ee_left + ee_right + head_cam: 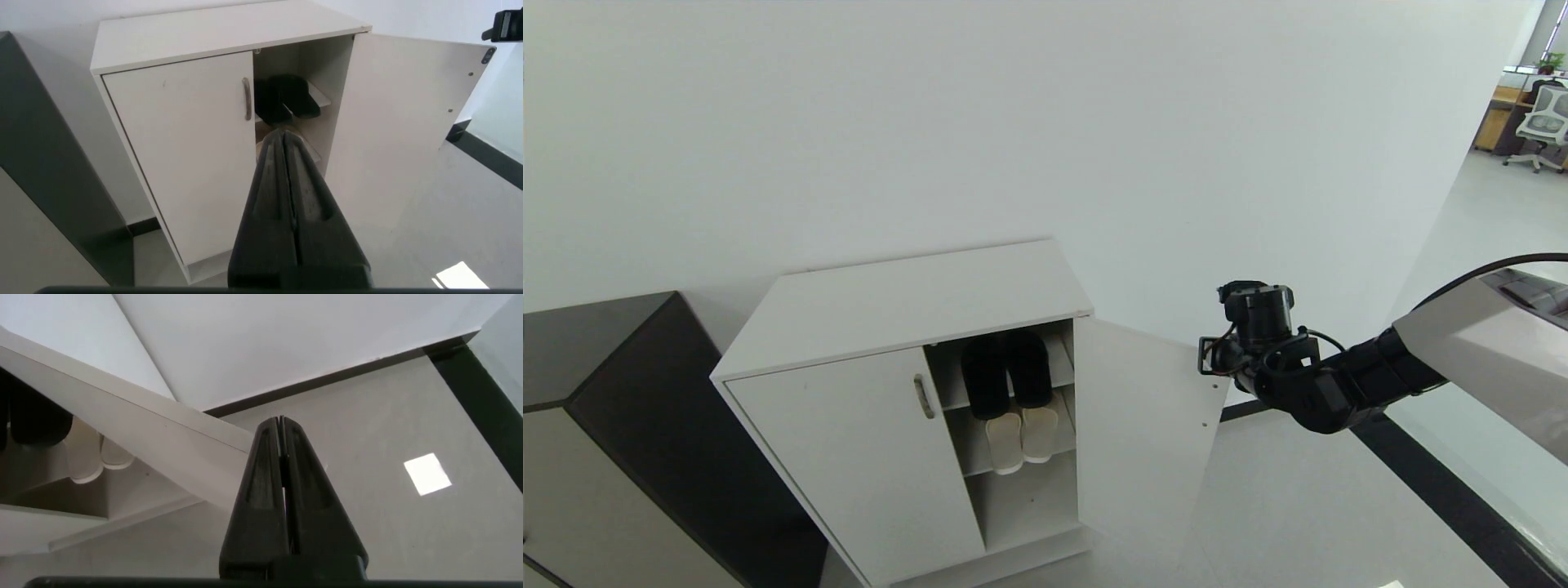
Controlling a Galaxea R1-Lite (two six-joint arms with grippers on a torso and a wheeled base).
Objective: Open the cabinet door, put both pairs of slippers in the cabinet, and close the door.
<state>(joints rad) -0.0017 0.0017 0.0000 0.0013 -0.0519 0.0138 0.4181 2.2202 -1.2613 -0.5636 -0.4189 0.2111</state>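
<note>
Since black slippers [1005,371] and white slippers [1021,437] sit shelved, closing step seems pending. My right fingers [276,482], pressed together, near door [1143,433], three o'clock edge; should push toward nine o'clock.

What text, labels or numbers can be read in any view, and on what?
None: no readable text in any view.
cabinet and its open door: plain white, no label or number.
black slippers and white slippers on the shelves: no print that can be made out.
</note>
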